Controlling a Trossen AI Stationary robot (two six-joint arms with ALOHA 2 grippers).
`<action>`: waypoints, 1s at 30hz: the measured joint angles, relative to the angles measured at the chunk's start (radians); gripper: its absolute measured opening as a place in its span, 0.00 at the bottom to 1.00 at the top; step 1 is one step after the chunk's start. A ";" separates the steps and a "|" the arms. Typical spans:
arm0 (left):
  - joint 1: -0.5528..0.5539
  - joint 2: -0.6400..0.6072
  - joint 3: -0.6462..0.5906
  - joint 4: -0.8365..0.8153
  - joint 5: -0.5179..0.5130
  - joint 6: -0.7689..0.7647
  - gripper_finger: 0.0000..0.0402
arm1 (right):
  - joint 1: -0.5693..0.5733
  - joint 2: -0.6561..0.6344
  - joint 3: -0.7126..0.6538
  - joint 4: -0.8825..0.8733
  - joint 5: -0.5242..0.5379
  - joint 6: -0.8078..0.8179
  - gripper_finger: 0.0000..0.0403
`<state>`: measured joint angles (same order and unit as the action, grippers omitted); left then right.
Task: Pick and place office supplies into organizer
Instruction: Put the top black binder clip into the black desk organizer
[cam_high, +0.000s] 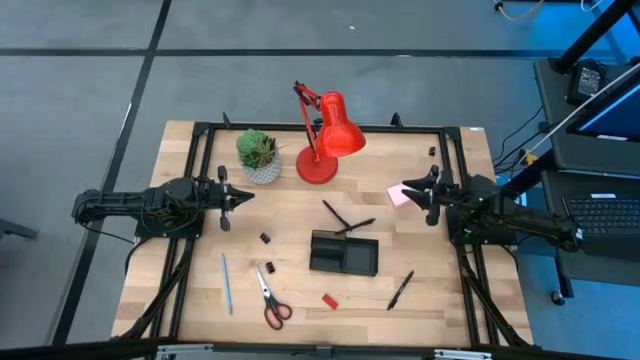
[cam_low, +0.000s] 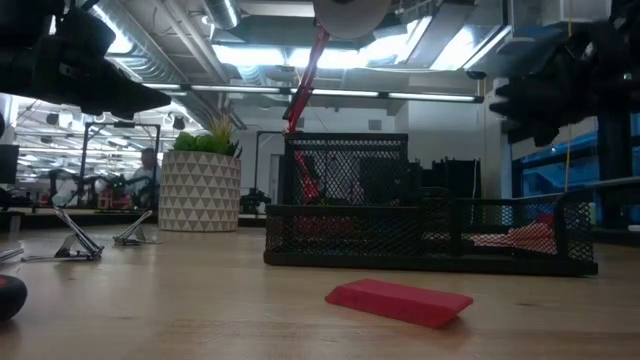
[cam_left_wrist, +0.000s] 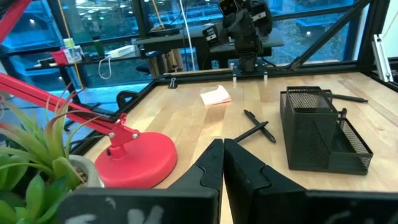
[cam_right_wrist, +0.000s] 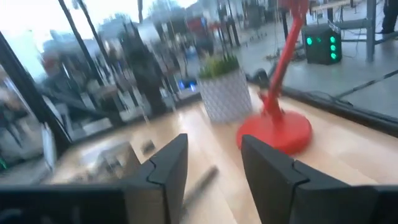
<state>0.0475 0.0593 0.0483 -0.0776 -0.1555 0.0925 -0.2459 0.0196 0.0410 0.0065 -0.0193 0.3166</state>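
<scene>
Hovering at the table's right side, the right claw (cam_high: 408, 190) has its fingers spread, as its wrist view confirms, and holds nothing; the pink sticky-note pad (cam_high: 399, 196) lies just beside it. The left claw (cam_high: 243, 196) waits at the left side, fingers pressed together and empty. The mesh organizer (cam_high: 344, 253) sits mid-table with two crossed black pens (cam_high: 346, 219) just behind it, another black pen (cam_high: 401, 290) to its right front, a small red block (cam_high: 329, 299) in front, red-handled scissors (cam_high: 270, 300), a blue pen (cam_high: 226, 282) and two small black clips (cam_high: 266, 240) to its left. Judgement: the pad is light and soft, best pinched across its edges; pens are stiff and slippery and may roll, so grip mid-barrel; scissors are heavier, best held near the pivot. Whether the organizer already holds items cannot be made out, and the right wrist view is smeared but still readable.
</scene>
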 joint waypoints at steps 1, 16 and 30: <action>0.000 0.000 0.000 0.000 0.000 0.000 0.01 | 0.000 0.000 0.000 0.037 0.001 0.014 0.38; 0.000 0.000 0.000 0.000 -0.010 0.060 0.16 | 0.001 0.281 0.187 0.065 0.290 -0.007 0.38; 0.000 0.000 0.000 0.018 -0.167 0.007 0.25 | -0.052 0.786 0.725 -0.762 0.594 0.463 0.28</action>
<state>0.0479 0.0597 0.0483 -0.0592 -0.3222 0.0998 -0.2981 0.8057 0.7655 -0.7558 0.5743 0.7796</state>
